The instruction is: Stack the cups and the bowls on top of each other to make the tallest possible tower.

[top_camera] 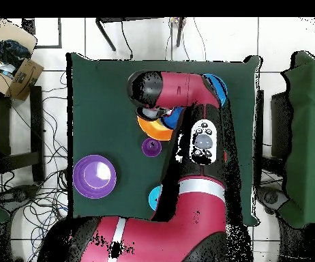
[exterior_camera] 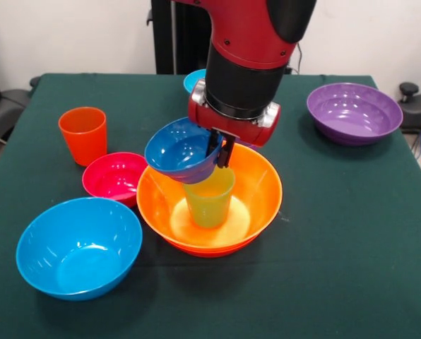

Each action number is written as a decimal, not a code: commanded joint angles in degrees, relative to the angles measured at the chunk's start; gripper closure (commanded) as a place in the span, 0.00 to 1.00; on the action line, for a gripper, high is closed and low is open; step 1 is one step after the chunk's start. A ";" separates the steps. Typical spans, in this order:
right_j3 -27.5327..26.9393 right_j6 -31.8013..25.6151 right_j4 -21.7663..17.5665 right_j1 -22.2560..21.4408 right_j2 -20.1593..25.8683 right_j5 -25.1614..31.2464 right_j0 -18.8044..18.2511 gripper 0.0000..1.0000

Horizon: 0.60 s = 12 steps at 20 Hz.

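Note:
My gripper (exterior_camera: 222, 154) is shut on the rim of the small dark blue bowl (exterior_camera: 181, 150). It holds the bowl tilted just above the lime green cup (exterior_camera: 209, 199). That cup stands upright inside the large yellow-orange bowl (exterior_camera: 263, 185) at the table's middle. The orange cup (exterior_camera: 83, 134) stands at the left, with the small magenta bowl (exterior_camera: 115, 176) beside it. The sky-blue bowl (exterior_camera: 78, 247) is at the front left and the large purple bowl (exterior_camera: 354, 113) at the back right. The purple cup (top_camera: 151, 147) shows clearly only in the overhead view. I cannot make out the orange-red bowl.
A small cyan bowl (exterior_camera: 193, 80) sits behind the arm near the table's far edge, and it also shows in the overhead view (top_camera: 155, 198). The arm covers much of the table in the overhead view. Boxes and cables lie on the floor around the table.

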 commanded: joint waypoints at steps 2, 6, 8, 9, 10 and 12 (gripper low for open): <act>4.40 -11.94 -4.31 1.17 7.28 -1.90 -0.81 1.00; 4.20 -11.32 -4.56 1.25 7.56 -1.88 -0.66 1.00; 4.16 -11.15 -4.49 1.15 7.70 -1.49 -0.59 1.00; 3.99 -11.11 -4.46 1.15 7.79 -1.22 -0.60 1.00; 3.99 -11.01 -4.33 1.13 7.89 -0.99 -0.59 1.00; 3.95 -10.92 -4.24 1.16 8.02 -0.77 -0.54 1.00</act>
